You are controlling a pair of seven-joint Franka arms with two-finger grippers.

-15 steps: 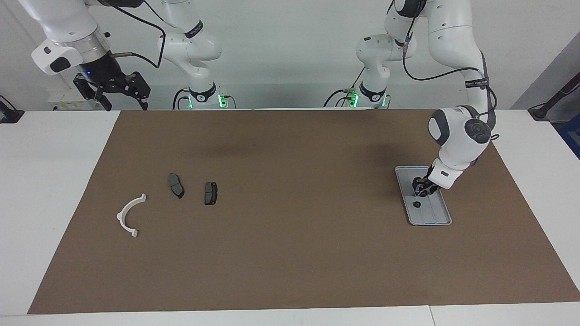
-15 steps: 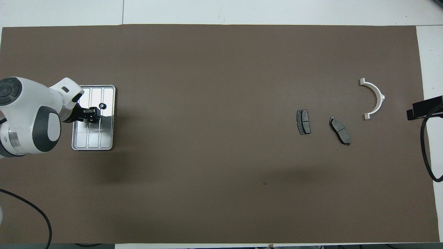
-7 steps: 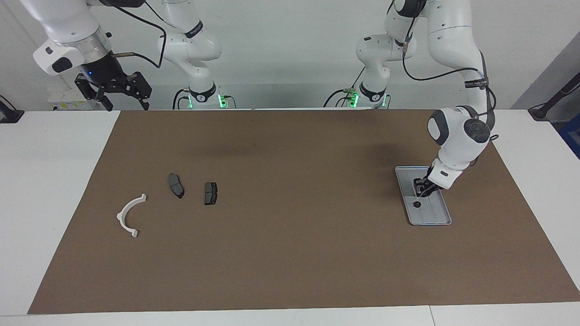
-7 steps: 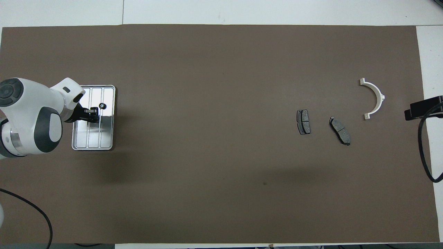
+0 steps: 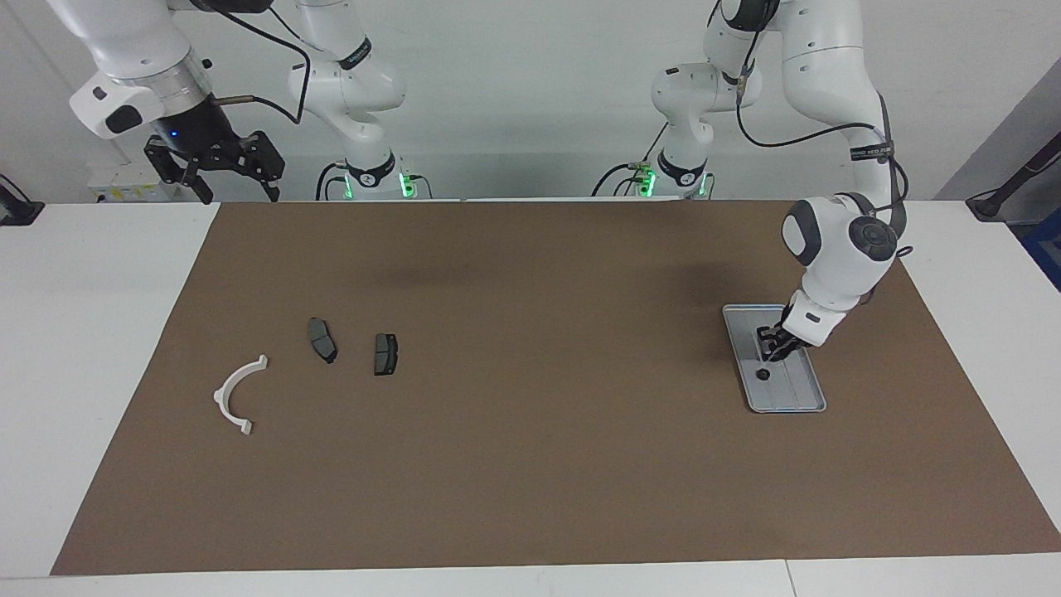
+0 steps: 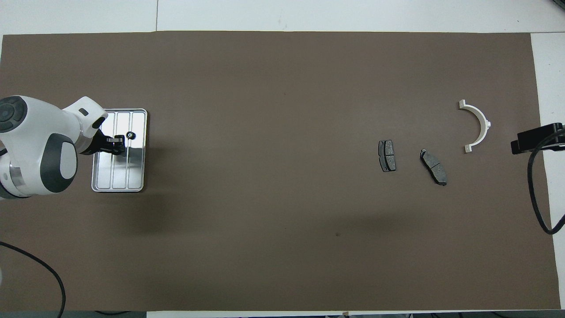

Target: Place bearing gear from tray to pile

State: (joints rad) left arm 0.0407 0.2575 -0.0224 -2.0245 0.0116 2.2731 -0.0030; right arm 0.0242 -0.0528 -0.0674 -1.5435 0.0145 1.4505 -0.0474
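One tray (image 5: pixel 808 402), one gear (image 5: pixel 762 374), two pads (image 5: pixel 322 339), one bracket (image 5: pixel 236 396). The gear lies just beside the left gripper (image 5: pixel 772 353), whose grip I cannot tell; right gripper (image 5: pixel 222 168) open.

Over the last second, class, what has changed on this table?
The left gripper, over the tray, closed and rose slightly; whether it holds anything is unclear. The right gripper stayed almost in place, open. One gear, both pads and the bracket stayed put.
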